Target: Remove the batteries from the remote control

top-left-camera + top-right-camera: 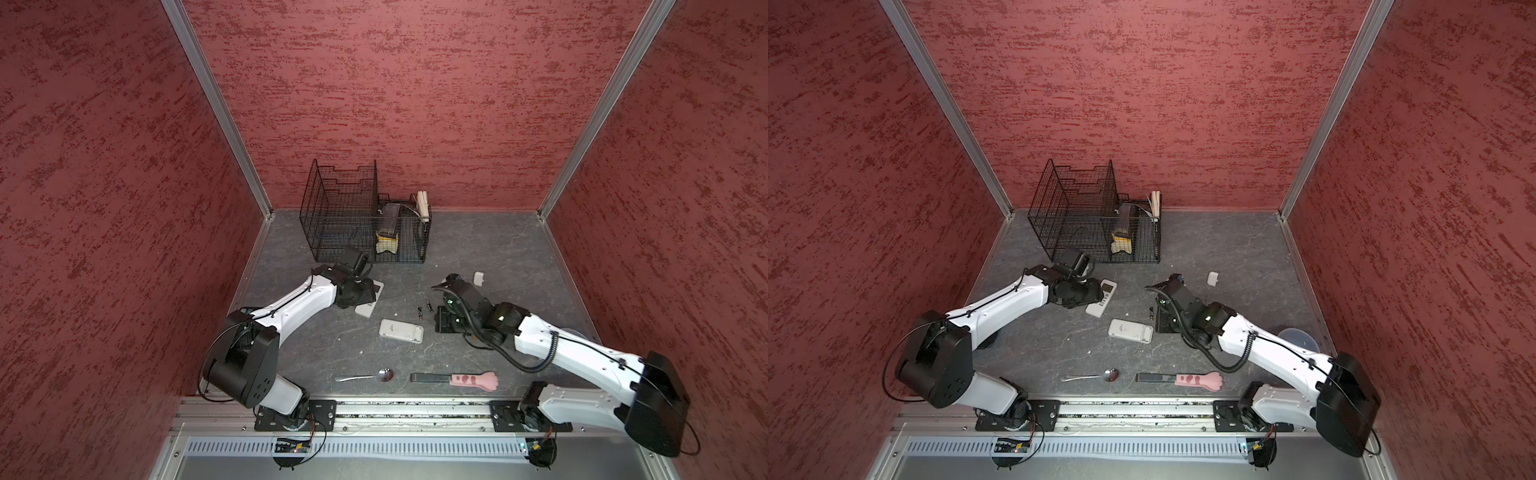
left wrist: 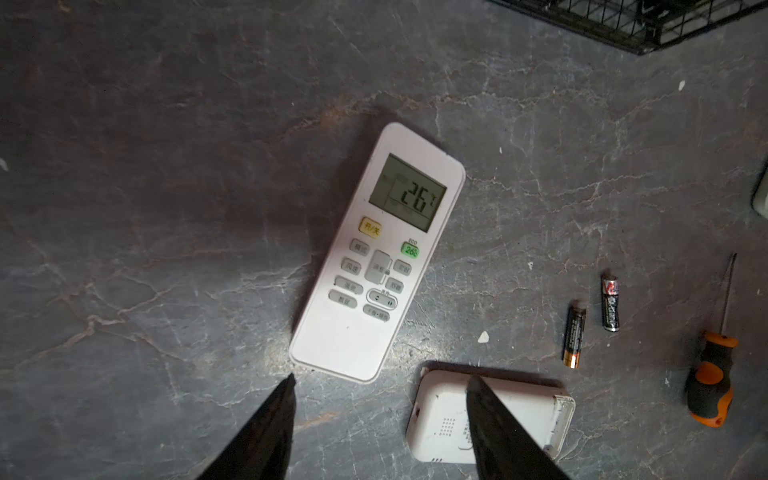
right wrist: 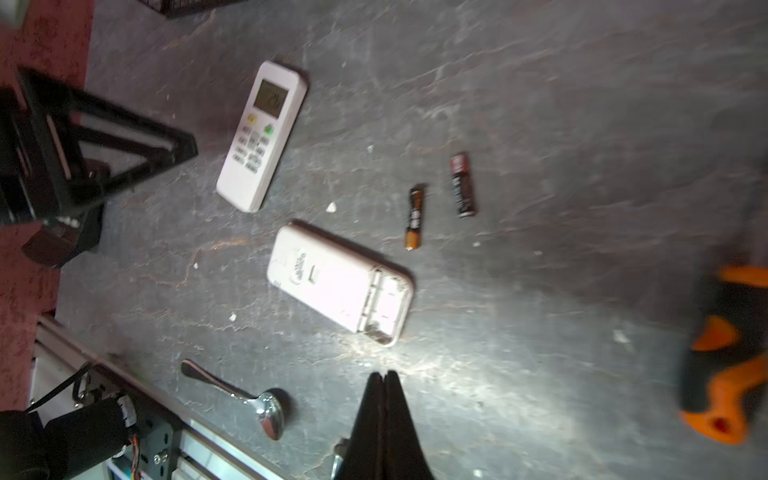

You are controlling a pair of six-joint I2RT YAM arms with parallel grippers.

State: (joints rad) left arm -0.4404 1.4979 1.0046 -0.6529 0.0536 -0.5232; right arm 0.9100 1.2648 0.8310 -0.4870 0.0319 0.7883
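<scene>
Right gripper (image 3: 384, 374) pinched shut, empty; beyond its tips the smooth white remote (image 3: 340, 282), bay open, then two cylindrical batteries (image 3: 415, 216) on slate-like table (image 3: 540, 124). Left gripper (image 2: 380, 376) half-open, empty.

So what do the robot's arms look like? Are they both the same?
Pretty much twins. The left arm and right arm each have smooth white shells joined by chunky black rounded joints. A thin black cable runs along the left one, and a curly black cable like an old phone cord loops beside the right. The jaws are black pointed wedges.
</scene>
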